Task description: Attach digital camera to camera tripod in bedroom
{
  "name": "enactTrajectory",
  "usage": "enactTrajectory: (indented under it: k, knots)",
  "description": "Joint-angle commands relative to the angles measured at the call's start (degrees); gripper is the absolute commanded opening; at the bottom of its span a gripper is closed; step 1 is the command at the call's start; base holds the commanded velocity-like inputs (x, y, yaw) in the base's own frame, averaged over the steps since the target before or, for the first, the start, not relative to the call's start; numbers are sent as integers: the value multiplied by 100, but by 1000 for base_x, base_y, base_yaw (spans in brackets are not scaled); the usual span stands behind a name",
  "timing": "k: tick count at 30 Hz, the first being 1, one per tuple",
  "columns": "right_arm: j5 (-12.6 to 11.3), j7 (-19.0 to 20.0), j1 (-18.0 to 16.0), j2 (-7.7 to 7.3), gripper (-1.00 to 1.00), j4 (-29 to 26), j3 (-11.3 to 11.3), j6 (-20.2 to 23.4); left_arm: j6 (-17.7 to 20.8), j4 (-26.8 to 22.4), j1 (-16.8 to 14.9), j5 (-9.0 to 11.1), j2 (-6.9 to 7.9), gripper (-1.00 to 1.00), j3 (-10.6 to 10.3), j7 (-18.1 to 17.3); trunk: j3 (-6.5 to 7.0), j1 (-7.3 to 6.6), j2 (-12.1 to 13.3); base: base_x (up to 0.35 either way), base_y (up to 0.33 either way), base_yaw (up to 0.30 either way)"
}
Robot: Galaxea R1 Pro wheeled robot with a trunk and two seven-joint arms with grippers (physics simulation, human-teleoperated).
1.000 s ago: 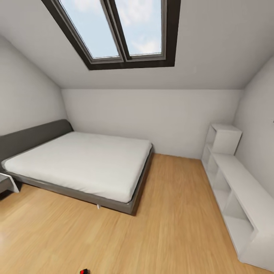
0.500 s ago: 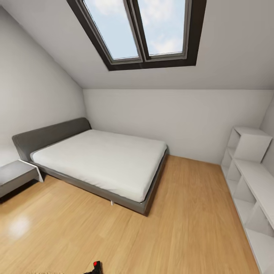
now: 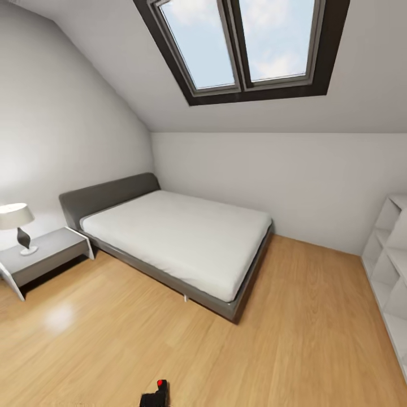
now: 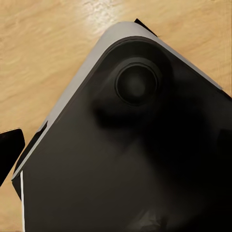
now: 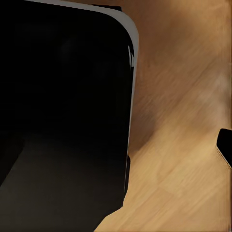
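Where floor (image 3: 294, 339) meets frame edge sits camera (image 3: 156, 394), bed (image 3: 181, 237) well beyond; hands' state can't tell

Black digital camera (image 3: 155, 395) with red button; grey-framed white bed (image 3: 181, 237); light wood floor (image 3: 316, 339).

The wood floor (image 3: 316, 339) (light planks) carries the digital camera (image 3: 156, 394).

Through the right wrist camera I see a large black rounded panel with a thin grey edge (image 5: 63, 121), part of the robot's own body by the look of it, close to the lens. Beyond it lies light wood plank floor (image 5: 183, 145), with a small black tip (image 5: 225, 145) at the frame's edge.
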Motion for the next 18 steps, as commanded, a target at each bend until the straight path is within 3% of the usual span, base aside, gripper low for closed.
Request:
enactTrajectory:
  k: [1, 18]
  knots:
    - [33, -5, -1, -1, 100, 0, 2, -14, -3, -12, 3, -5, -1, 100, 20, 6, -4, 0, -2, 0, 0, 278]
    - [30, -3, -1, -1, 100, 0, 2, -14, -3, -12, 3, -5, -9, 100, 16, 6, -4, 0, -2, 0, 0, 270]
